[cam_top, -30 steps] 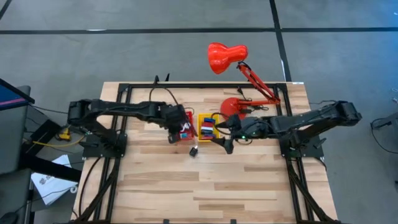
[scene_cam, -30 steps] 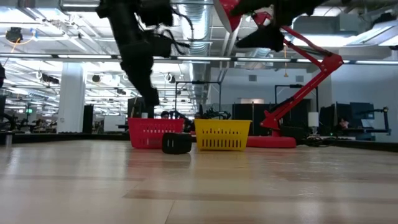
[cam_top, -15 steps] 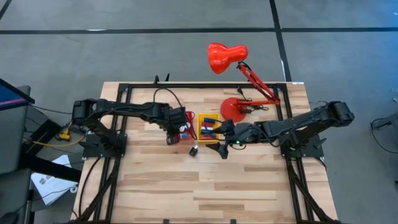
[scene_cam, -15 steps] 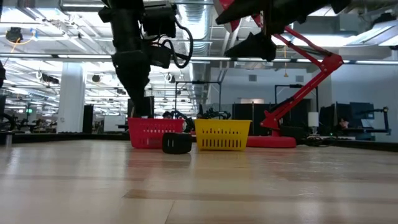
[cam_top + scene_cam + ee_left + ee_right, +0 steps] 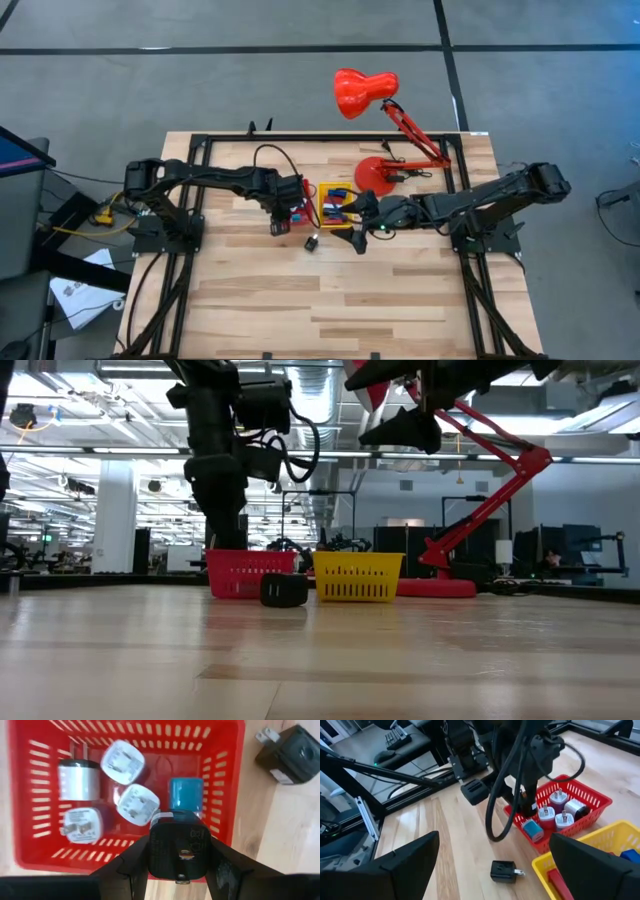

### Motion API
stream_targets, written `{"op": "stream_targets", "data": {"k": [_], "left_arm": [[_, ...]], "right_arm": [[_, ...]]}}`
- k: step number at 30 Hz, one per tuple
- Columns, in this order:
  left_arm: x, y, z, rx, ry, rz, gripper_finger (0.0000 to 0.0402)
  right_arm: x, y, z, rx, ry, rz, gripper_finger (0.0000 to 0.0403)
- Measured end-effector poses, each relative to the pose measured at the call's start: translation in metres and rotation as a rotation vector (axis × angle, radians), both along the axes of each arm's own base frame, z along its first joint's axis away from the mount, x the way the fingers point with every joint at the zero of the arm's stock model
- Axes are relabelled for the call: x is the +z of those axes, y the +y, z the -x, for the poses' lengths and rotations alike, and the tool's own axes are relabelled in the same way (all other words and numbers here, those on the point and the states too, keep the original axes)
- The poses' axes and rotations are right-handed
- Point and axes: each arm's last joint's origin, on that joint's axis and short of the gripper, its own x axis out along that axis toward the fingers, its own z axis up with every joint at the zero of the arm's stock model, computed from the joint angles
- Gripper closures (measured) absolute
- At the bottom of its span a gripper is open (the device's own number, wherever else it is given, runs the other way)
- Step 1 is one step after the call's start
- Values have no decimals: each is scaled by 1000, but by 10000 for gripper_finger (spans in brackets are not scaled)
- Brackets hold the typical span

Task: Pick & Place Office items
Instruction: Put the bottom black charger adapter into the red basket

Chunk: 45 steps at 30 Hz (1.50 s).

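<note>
My left gripper (image 5: pixel 282 218) is shut on a black charger (image 5: pixel 177 851) just above the red bin (image 5: pixel 227 795), over its left part. The bin holds several white chargers (image 5: pixel 122 762) and a light blue one (image 5: pixel 186 794). Another black charger (image 5: pixel 312 241) lies on the table just near of the bins; it also shows in the low view (image 5: pixel 284 590) and the right wrist view (image 5: pixel 504 870). My right gripper (image 5: pixel 358 225) is open and empty, up in the air at the yellow bin's (image 5: pixel 333 205) right near corner. The yellow bin holds red and blue pieces. My left gripper pinches the black charger by two opposite sides (image 5: pixel 152 851) between its two fingers (image 5: pixel 129 866). The fingers come from above, pointing down. The charger is lifted clear and hangs over the red bin.
A big red desk lamp (image 5: pixel 365 92) stands with its round base (image 5: pixel 380 172) at the table's far right, right of the yellow bin. The two bins stand side by side at the table's middle far part. The near half of the wooden table (image 5: pixel 330 300) is bare.
My left gripper has gone down toward the red bin, still shut on the black charger. My right gripper has gone toward the table's left, up to the yellow bin, and has then kept still.
</note>
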Motion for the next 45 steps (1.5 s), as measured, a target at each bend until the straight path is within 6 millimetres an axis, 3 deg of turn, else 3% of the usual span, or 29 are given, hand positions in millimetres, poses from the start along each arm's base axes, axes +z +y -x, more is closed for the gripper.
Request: {"op": "stream_targets", "data": {"k": [42, 45], "left_arm": [[-16, 13, -2, 38, -6, -82, 254], [-16, 15, -1, 36, -12, -27, 254]], "right_arm": [[1, 0, -1, 0, -17, -1, 33], [1, -1, -1, -4, -17, -1, 33]]}}
